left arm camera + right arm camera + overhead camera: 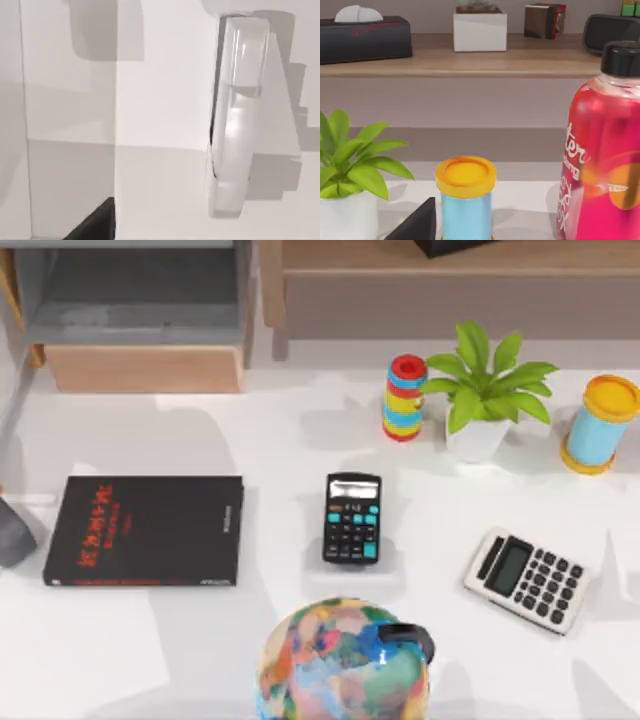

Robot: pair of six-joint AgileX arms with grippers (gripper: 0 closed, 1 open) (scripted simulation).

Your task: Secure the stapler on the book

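Stapler on bare tabletop; book unloaded.
Left tool (95, 222) shows as one dark tip near the white stapler (235, 120), which lies flat on the tabletop (160, 100); whether its jaws stand apart cannot be told. Black book (145, 530) lies flat at the tabletop's left, left of the black calculator (352, 518).

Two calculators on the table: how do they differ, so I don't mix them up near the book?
The black calculator has a dark case with teal keys; the white calculator has a pale case with dark keys. The black calculator lies square to the table edges near the middle, closer to the book; the white calculator lies turned at an angle, toward the right side. The white calculator looks wider. Both lie flat, face up, apart from the book.
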